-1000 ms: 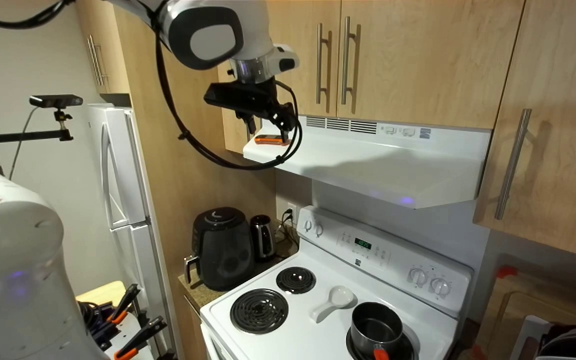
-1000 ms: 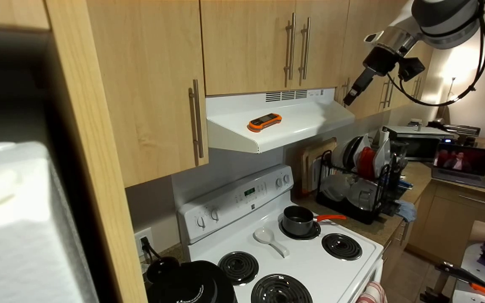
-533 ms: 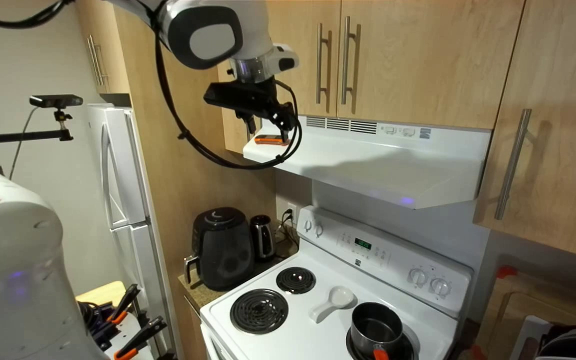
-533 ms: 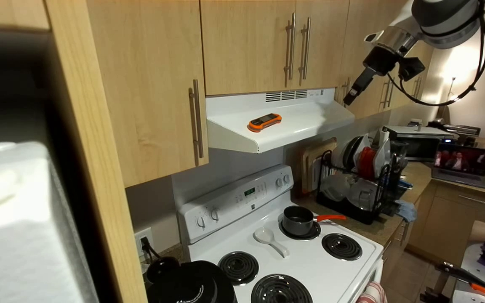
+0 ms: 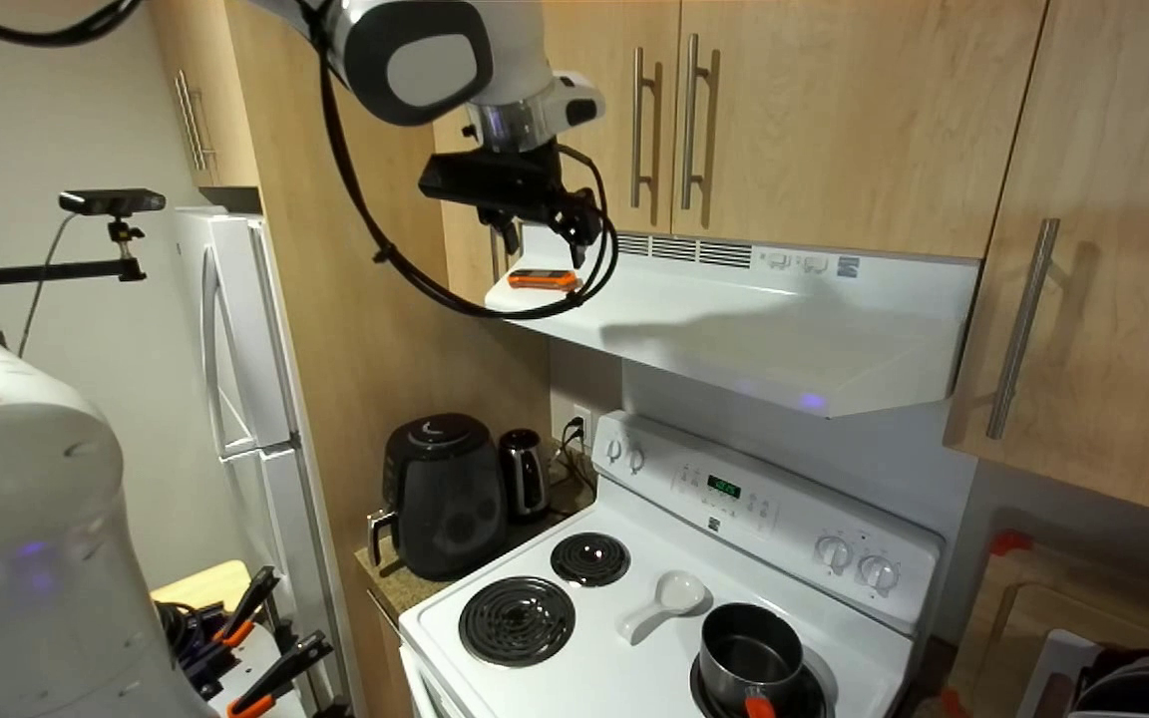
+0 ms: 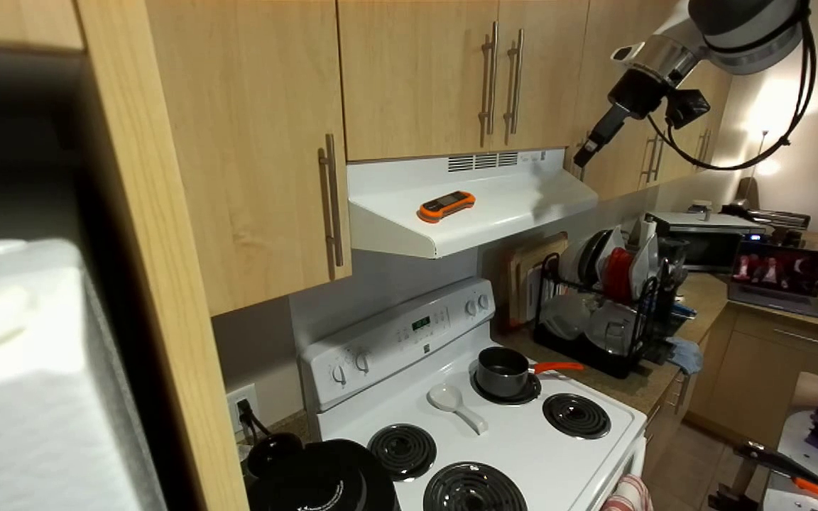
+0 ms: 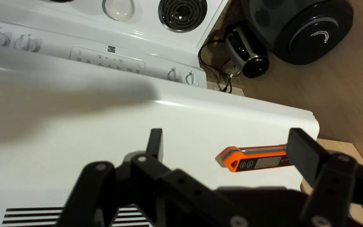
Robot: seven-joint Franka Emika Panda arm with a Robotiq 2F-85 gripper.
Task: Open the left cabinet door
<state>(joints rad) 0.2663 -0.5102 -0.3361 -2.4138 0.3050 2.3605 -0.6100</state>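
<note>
The black gripper [image 5: 545, 251] has its 2 fingers [image 7: 304, 154] spread wide. Behind it, apart, is the tall, flat, honey-coloured wood left cabinet door [image 6: 416, 78], closed.

In the wrist view, leaving key symbols [image 7: 250, 164] illegible on the orange device [image 7: 258, 161]; hiding one end behind a jaw of the gripper [image 7: 228, 146]. Beyond the jaws, cropping the white spoon rest [image 7: 118, 9]. In an exterior view, above the jaws, covering part of the left cabinet door [image 5: 622, 140] behind the arm [image 5: 510, 60] (cropping the door's top). Below the jaws, cropping the pot handle [image 5: 760, 707].
</note>
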